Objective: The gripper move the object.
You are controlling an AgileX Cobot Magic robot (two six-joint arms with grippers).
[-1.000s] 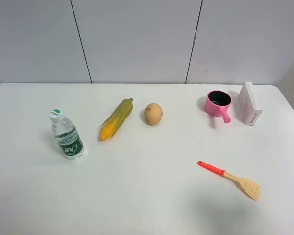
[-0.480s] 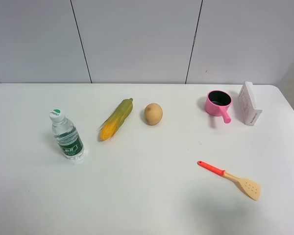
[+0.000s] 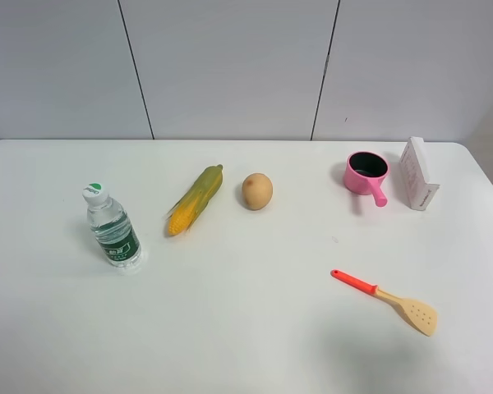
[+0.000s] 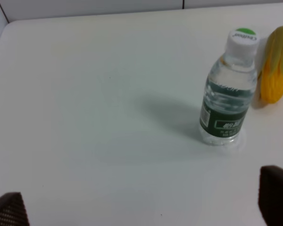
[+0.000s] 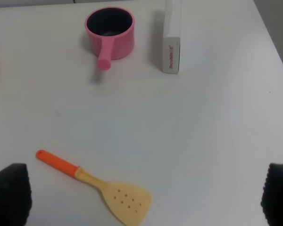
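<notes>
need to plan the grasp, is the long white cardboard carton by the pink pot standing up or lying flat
Lying on a long narrow edge, not flat. The long white cardboard carton rests beside the small pink pot, apart from it, one narrow end face toward the right wrist camera.

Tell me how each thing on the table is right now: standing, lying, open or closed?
Water bottle: upright, cap on.
Corn cob: lying down.
Potato: resting, untouched.
Pink pot: upright, no lid.
White carton: standing on edge, not gripped.
Spatula: lying flat.
Left end effector: open, empty.
Right end effector: open, empty.
</notes>
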